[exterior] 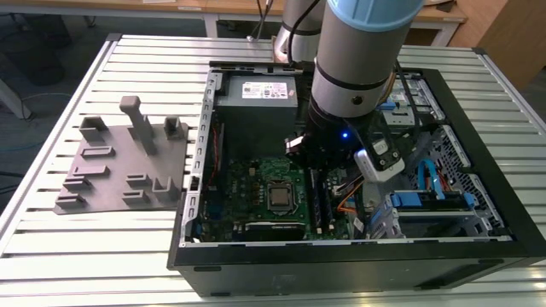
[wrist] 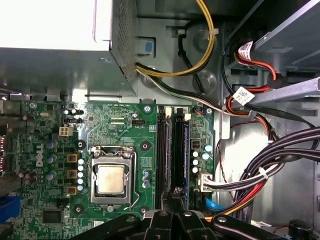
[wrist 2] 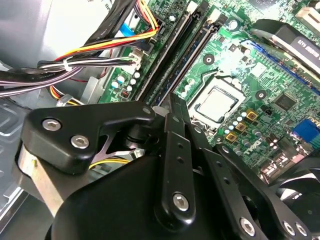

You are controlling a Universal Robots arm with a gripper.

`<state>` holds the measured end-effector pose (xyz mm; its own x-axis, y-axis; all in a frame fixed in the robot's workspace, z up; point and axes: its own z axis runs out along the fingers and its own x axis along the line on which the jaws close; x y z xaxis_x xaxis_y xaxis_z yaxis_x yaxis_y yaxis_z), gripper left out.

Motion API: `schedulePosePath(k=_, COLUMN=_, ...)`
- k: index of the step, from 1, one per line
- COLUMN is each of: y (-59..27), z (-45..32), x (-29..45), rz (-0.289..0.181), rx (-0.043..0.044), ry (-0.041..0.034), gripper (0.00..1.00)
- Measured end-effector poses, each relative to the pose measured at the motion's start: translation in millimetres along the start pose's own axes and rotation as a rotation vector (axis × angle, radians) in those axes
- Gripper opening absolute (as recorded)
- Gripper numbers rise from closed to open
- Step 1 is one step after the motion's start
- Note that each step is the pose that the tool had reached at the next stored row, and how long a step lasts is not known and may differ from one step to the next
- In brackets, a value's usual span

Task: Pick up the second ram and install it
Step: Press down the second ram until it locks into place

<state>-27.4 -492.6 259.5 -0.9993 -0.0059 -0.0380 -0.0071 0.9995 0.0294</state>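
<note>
second ram point(wrist: 181, 150) stands on edge in a long black memory slot on the green board point(wrist: 125, 125), in the slot farther from the processor socket point(wrist: 111, 179), with a second slot point(wrist: 162, 150) just beside it on the socket side. in the first wrist view the stick reads as a dark strip with a blue-green edge running the length of the slot. the gripper point(wrist: 176, 192) is low inside the open computer case point(exterior: 341, 256), right over one end of that stick. its fingers point(wrist 2: 172, 107) are drawn in to a narrow gap and close on the stick's upper edge. how deep the stick sits in the slot i cannot tell. in the exterior view the arm comes straight down into the case, and the gripper point(exterior: 314, 167) is over the board, between the power supply point(exterior: 256, 93) and the drive bays on the exterior view's right. a bundle of black, red and yellow cables point(wrist: 270, 165) runs near the slots, apart from the fingers. the grey moulded tray point(exterior: 119, 173) lies on the slatted bench point(exterior: 85, 256) beside the case, on the exterior view's left.
</note>
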Motion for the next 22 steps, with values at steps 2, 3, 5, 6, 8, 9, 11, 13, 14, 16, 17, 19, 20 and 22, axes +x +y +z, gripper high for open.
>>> schedulePosePath(k=2, y=-0.1, z=0.4, x=0.1, rz=0.0, rx=-0.0041, ry=0.0001, gripper=0.07)
schedulePosePath(k=3, y=-0.1, z=1.1, x=0.1, rz=0.001, rx=-0.0138, ry=0.0, gripper=0.07)
schedulePosePath(k=5, y=0.1, z=3.7, x=0.2, rz=0.001, rx=-0.0248, ry=-0.0003, gripper=0.07)
schedulePosePath(k=6, y=0.5, z=5.7, x=0.2, rz=0.001, rx=-0.025, ry=-0.0003, gripper=0.07)
schedulePosePath(k=8, y=2.4, z=9.1, x=0.4, rz=0.001, rx=-0.0246, ry=0.0, gripper=0.07)
schedulePosePath(k=9, y=3.7, z=11.0, x=0.4, rz=0.001, rx=-0.0246, ry=-0.0001, gripper=0.07)
schedulePosePath(k=11, y=7.2, z=14.6, x=0.5, rz=0.001, rx=-0.0249, ry=-0.0002, gripper=0.07)
schedulePosePath(k=13, y=12.9, z=17.2, x=0.6, rz=0.001, rx=-0.0249, ry=-0.0001, gripper=0.07)
schedulePosePath(k=14, y=16.1, z=18.3, x=0.6, rz=0.001, rx=-0.0258, ry=-0.0001, gripper=0.07)
schedulePosePath(k=16, y=22.3, z=20.6, x=0.6, rz=0.001, rx=-0.0286, ry=-0.0002, gripper=0.07)
schedulePosePath(k=17, y=25.1, z=21.9, x=0.7, rz=0.001, rx=-0.0294, ry=-0.0002, gripper=0.07)
schedulePosePath(k=19, y=29.0, z=25.6, x=0.8, rz=0.001, rx=-0.03, ry=-0.0003, gripper=0.07)
schedulePosePath(k=20, y=30.3, z=27.5, x=0.9, rz=0.001, rx=-0.03, ry=-0.0002, gripper=0.07)
schedulePosePath(k=22, y=32.0, z=29.7, x=0.9, rz=0.001, rx=-0.03, ry=-0.0002, gripper=0.07)
